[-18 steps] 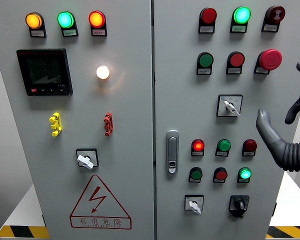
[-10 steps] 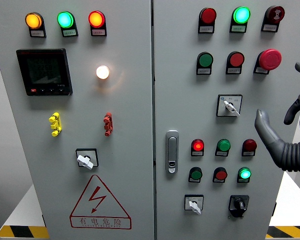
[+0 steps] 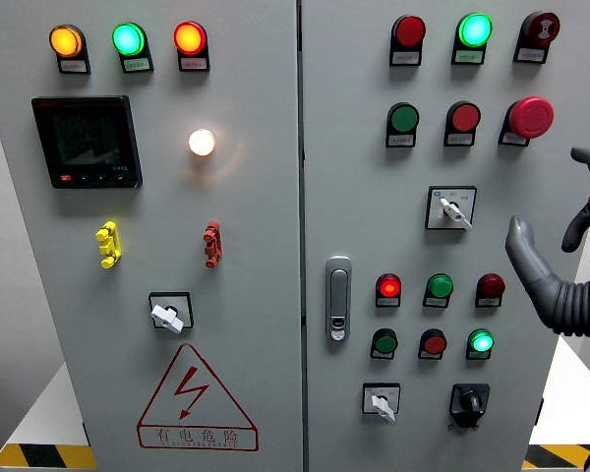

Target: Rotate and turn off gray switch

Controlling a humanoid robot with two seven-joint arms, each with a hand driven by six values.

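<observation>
Right hand (image 3: 560,265) has barely moved since 0.9 s ago — top finger dipped a bit, thumb slid a tiny bit right.

Dark rubbery robot hand is at the right edge of the big gray metal cabinet (image 3: 275,413), fingers loose and spread, holding nothing, not touching the panel. Left hand isn't in the pic. The gray switch w/ a pale lever on a square black-rimmed gray plate (image 3: 452,208) sits just left of the hand, upper right door, lever pointing down-right. Risk, I think: there are two more switches like it — one lower down (image 3: 382,401), one on the left door (image 3: 169,315) — so it could grab the wrong one. Big red mushroom button (image 3: 532,116) is near the fingers & could get bumped. Smooth lever may slip.
</observation>
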